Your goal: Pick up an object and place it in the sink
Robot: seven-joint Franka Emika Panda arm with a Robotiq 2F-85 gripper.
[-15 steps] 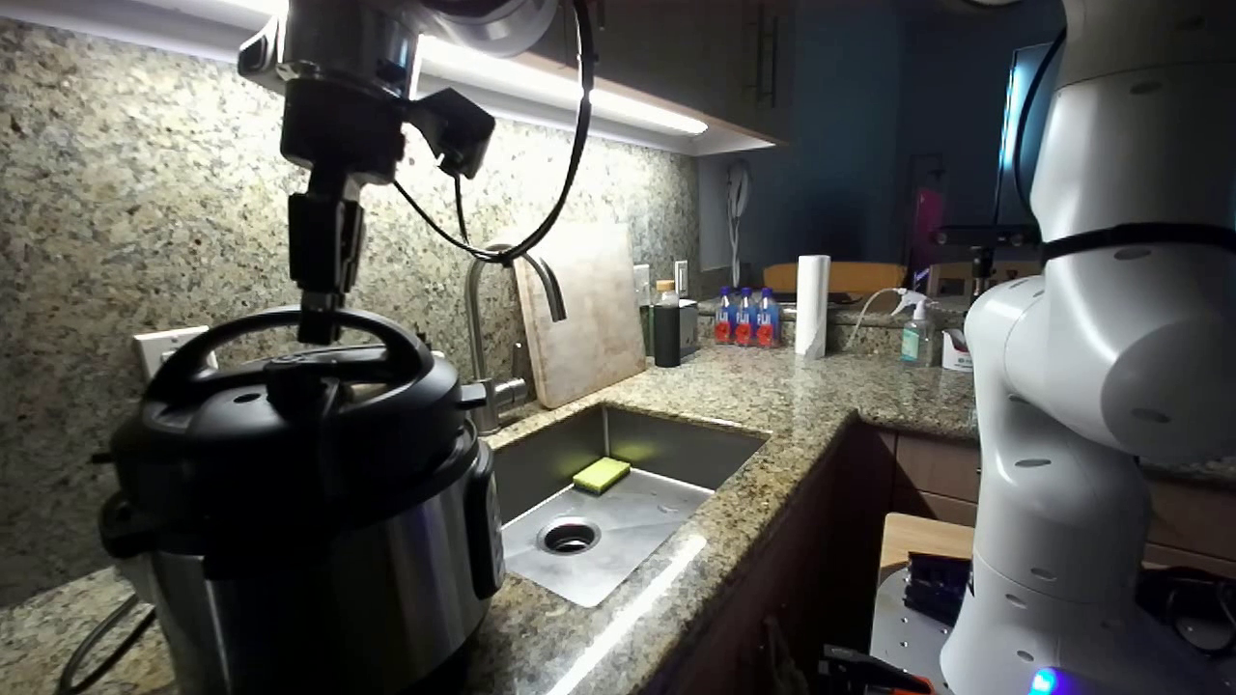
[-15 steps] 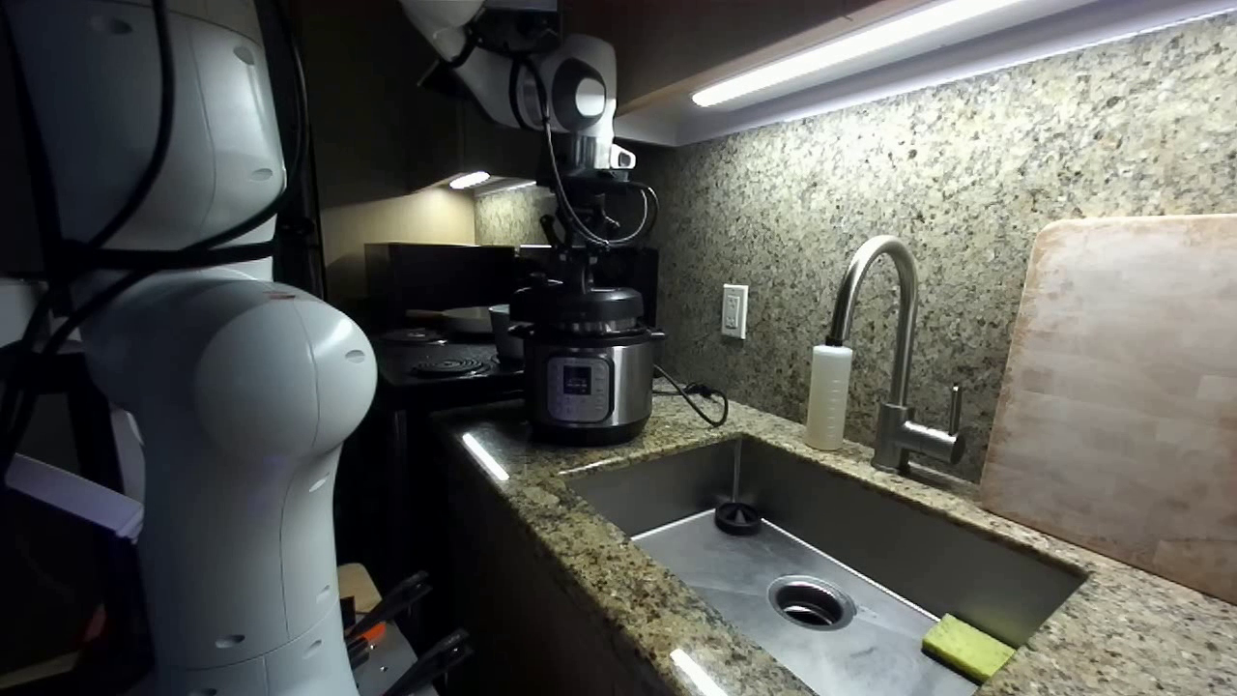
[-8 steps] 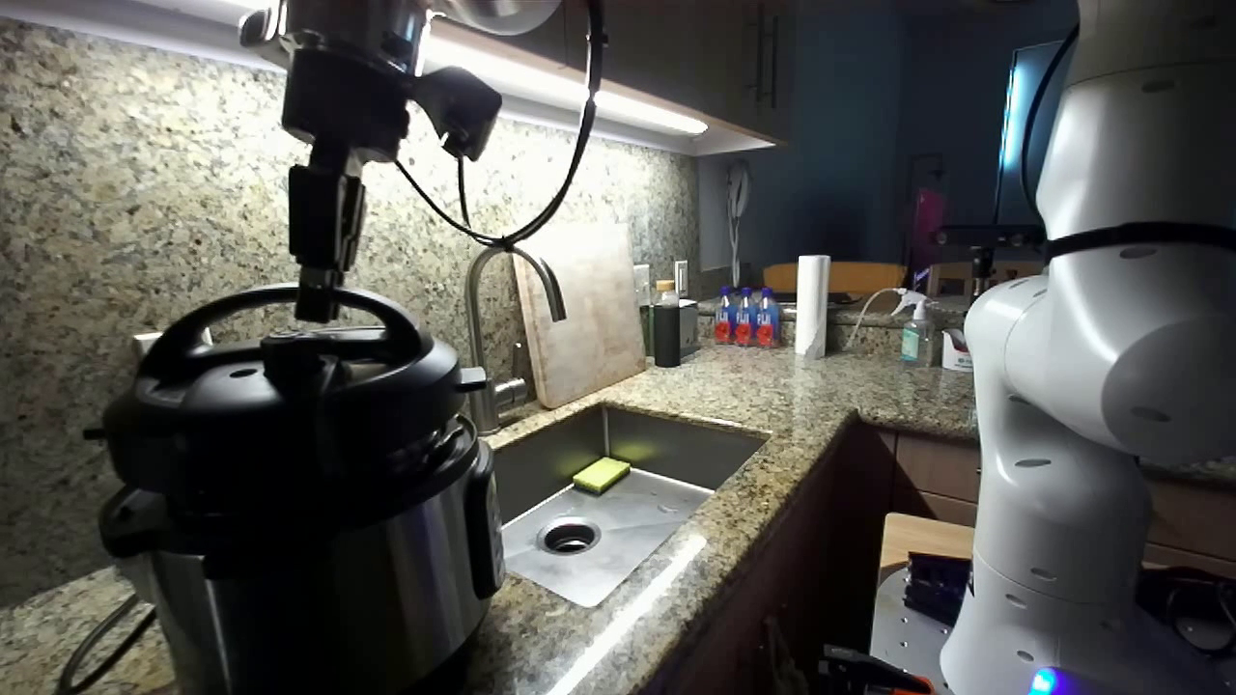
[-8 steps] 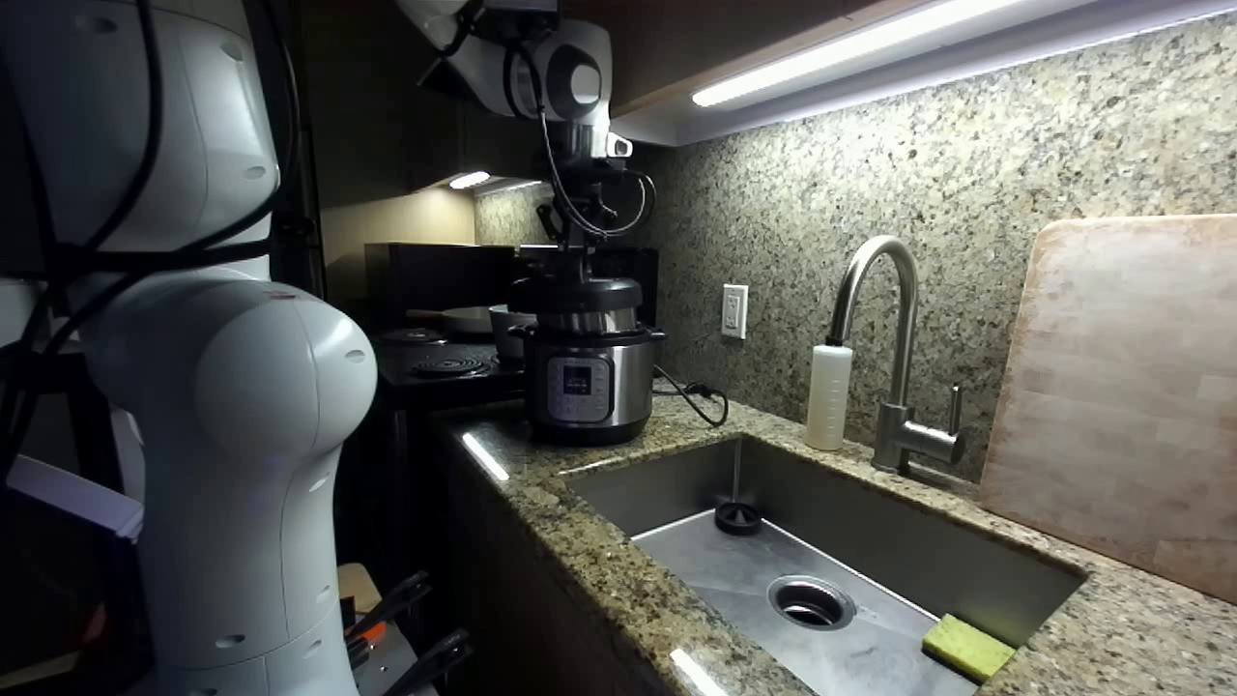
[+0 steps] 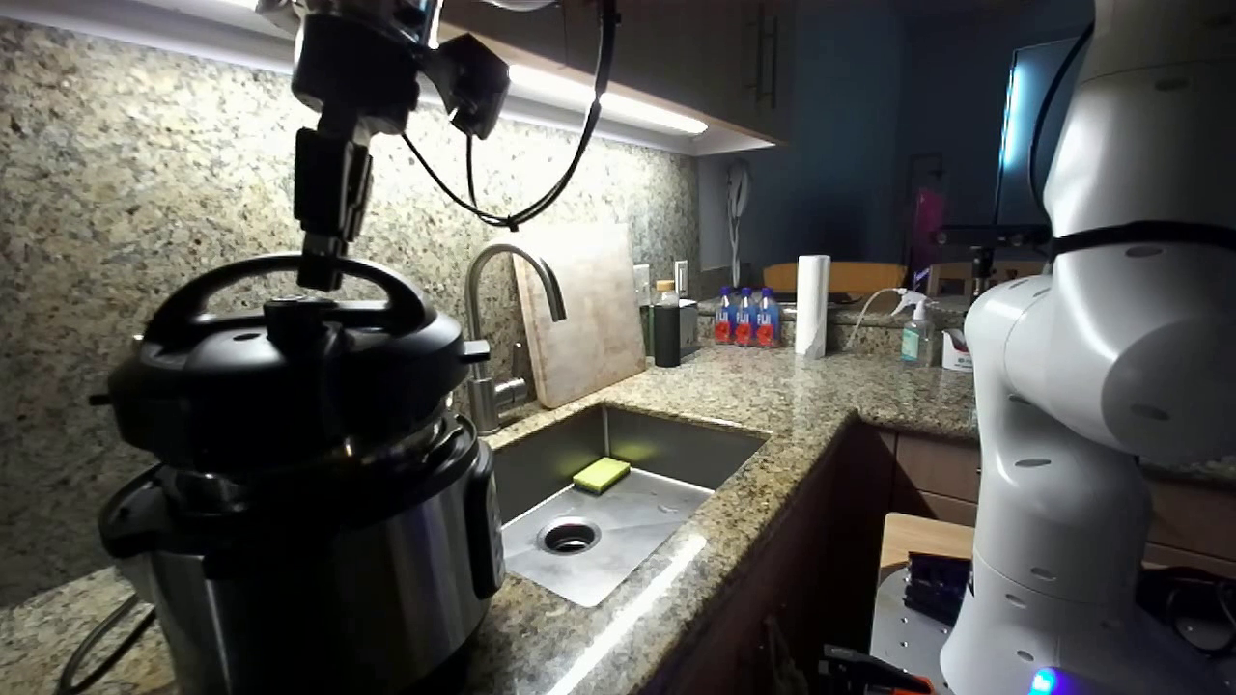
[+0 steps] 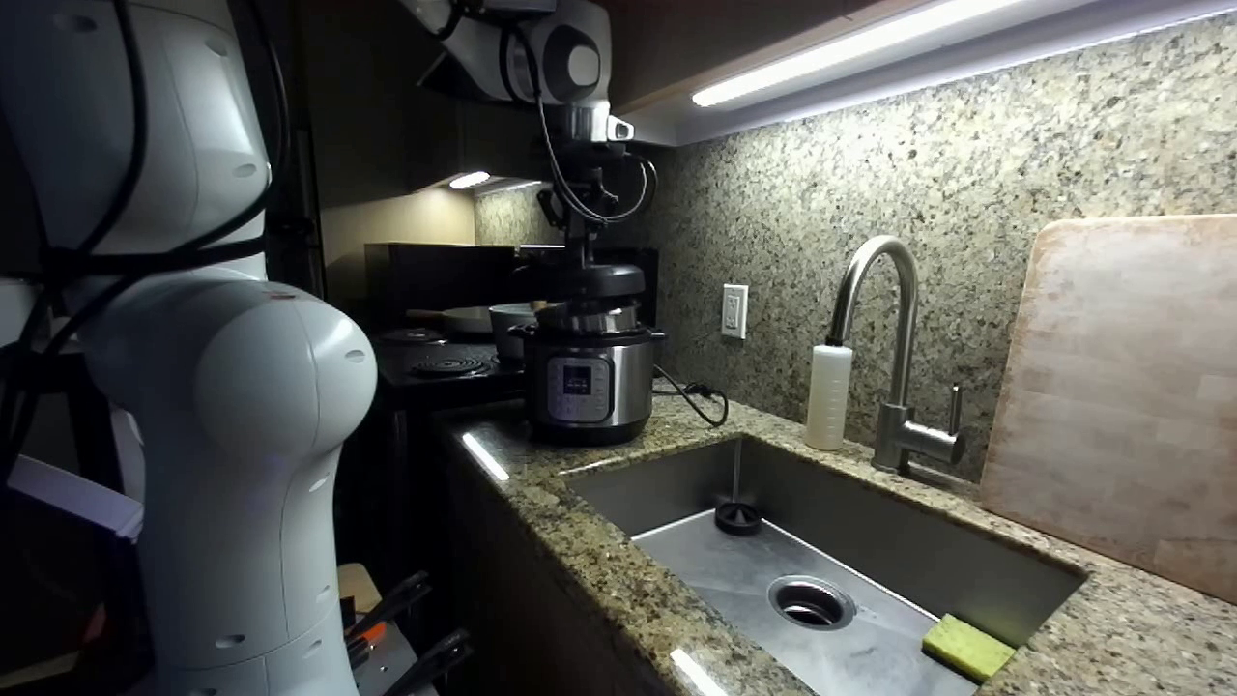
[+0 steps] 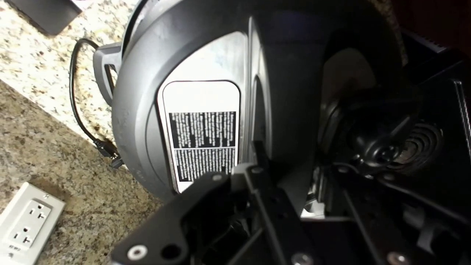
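Speckled granite counter (image 5: 801, 396) | round black domed lid (image 5: 280, 386) above steel-and-black cooker pot (image 5: 377, 579) | black gripper (image 5: 321, 274) clamped on arched black handle (image 5: 396, 290) | probably rigid, fairly weighty; mid-handle hold should limit swing

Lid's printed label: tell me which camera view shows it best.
The wrist view: it looks down on the lid, so most of the printed label shows with its two blocks of text, too blurred to read. Both exterior views show the lid more from the side, and the label cannot be made out in either.
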